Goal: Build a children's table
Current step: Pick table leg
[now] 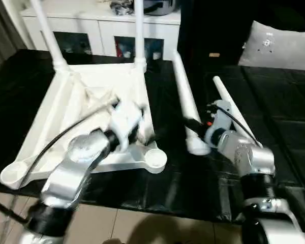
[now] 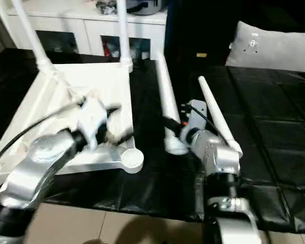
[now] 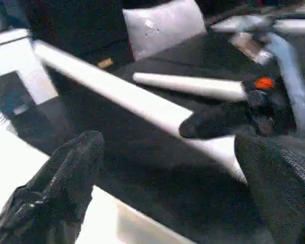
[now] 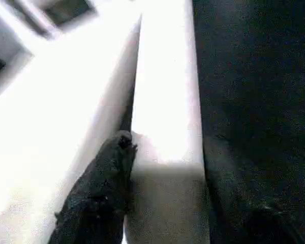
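Note:
The children's table top [image 1: 91, 86] lies upside down on the black surface, ribs up. Two white legs [image 1: 47, 30] [image 1: 139, 30] stand upright in its far corner sockets. Both near sockets [image 1: 155, 158] [image 1: 10, 175] are empty. My left gripper [image 1: 141, 133] hovers over the top's near right part, open, with its fingers [image 3: 66, 173] wide apart and nothing between them. To the right are two loose legs, the closer one being lifted off the surface. My right gripper [image 1: 195, 129] is shut on the thick near end of the closer leg [image 1: 184, 96], one finger [image 4: 107, 178] pressed against its side. The other leg [image 1: 229, 104] lies beside my right forearm.
A white cabinet [image 1: 101, 25] with glass doors stands behind the work surface. A grey cushion [image 1: 282, 48] rests at the back right. The black cover [image 1: 284, 127] stretches out to the right. Its front edge drops to a tiled floor [image 1: 142, 223].

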Motion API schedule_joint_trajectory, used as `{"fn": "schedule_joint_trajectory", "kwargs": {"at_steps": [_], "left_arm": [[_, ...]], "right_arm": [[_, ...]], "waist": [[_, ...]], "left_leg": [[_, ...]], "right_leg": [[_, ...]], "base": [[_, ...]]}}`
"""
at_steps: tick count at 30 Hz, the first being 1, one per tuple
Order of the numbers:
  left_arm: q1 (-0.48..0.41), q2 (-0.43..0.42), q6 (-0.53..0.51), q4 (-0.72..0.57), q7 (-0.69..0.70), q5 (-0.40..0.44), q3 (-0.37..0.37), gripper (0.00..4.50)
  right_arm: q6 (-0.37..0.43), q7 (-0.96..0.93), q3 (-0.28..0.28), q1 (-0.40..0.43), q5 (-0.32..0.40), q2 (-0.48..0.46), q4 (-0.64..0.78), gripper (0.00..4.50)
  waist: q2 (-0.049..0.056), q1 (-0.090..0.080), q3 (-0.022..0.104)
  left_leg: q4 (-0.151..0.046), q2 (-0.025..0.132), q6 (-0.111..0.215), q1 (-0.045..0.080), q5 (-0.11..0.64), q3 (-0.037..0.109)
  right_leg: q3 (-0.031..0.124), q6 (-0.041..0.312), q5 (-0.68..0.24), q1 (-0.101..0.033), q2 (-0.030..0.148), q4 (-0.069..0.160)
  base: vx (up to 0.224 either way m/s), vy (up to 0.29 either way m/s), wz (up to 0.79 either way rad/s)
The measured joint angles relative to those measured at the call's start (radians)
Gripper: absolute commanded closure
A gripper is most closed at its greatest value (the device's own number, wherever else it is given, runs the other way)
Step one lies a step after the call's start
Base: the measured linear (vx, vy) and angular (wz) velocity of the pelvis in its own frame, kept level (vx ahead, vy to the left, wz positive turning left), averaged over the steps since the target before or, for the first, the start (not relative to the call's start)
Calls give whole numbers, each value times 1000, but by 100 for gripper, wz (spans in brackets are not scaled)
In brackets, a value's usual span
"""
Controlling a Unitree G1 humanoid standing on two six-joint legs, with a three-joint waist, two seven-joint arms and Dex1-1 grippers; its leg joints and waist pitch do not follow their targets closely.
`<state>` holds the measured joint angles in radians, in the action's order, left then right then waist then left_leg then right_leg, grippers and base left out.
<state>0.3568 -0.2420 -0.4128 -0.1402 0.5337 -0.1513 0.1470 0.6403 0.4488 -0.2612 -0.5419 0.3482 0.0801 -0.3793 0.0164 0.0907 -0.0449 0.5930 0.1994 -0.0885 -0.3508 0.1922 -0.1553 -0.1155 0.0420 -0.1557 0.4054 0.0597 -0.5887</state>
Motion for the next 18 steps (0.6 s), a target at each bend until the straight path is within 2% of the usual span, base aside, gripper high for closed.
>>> {"fn": "schedule_joint_trajectory", "kwargs": {"at_steps": [3, 7, 13, 18], "left_arm": [[47, 80, -19, 32, -82, -54, -74, 0], [128, 120, 0, 69, -139, -108, -145, 0], [160, 136, 4, 80, -120, -144, -172, 0], [178, 181, -55, 66, -106, -258, -208, 0]], "right_arm": [[-9, 136, -23, 23, 120, -15, 95, 269], [25, 248, -33, 42, 239, -29, 185, 269], [30, 346, -12, 70, 302, -26, 224, 269], [37, 380, -2, 78, 339, -26, 258, 269]], "waist": [[-1, 5, 0], [-1, 11, 0], [-8, 23, -3], [-12, 34, -6]], "left_leg": [[-1, 1, 1, -3, 1, 0], [-2, 2, 2, -5, 0, 0], [-2, 2, 2, -6, 0, 0], [-2, 2, 1, -6, 0, 0]], "right_leg": [[-2, 0, 0, 1, 0, 1], [-4, 0, 0, 1, -1, 4], [-4, 0, 0, 1, 0, 6], [-4, 0, 0, 1, 0, 6]], "base": [[0, 0, 0], [0, 0, 0], [0, 0, 0], [0, 0, 0]]}}
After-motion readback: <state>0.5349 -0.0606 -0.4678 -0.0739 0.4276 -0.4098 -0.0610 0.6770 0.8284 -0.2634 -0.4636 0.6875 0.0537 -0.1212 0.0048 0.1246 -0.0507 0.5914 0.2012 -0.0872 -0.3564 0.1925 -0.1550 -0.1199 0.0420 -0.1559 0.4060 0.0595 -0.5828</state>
